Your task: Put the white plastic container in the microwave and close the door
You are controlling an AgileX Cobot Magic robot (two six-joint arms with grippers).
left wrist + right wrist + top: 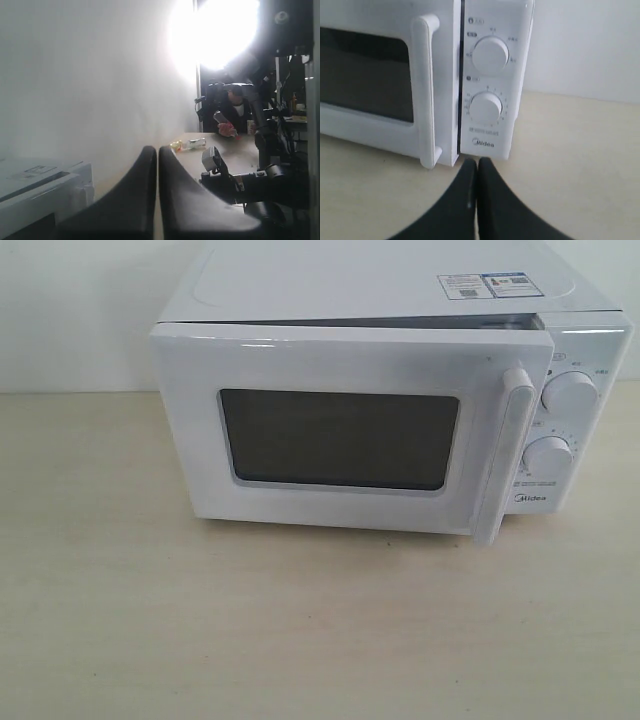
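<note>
The right gripper [477,161] is pressing its fingers together on nothing, pointing at the microwave [400,280] just short of the Midea logo [483,144]. The left gripper [157,150] is likewise closed and empty, hanging apart from the microwave. In the exterior view the microwave is sitting at 12 o'clock on the table [300,640]. The door [340,360] is standing slightly ajar, its handle [505,455] edge at 3 o'clock jutting forward. Whether the white plastic container is lying inside, I cannot tell.

A plain white wall [80,310] is rising behind the pale wood-grain tabletop [300,640]. Farther off in the room, a bright light [220,30] is glaring above another cluttered table [240,150].
</note>
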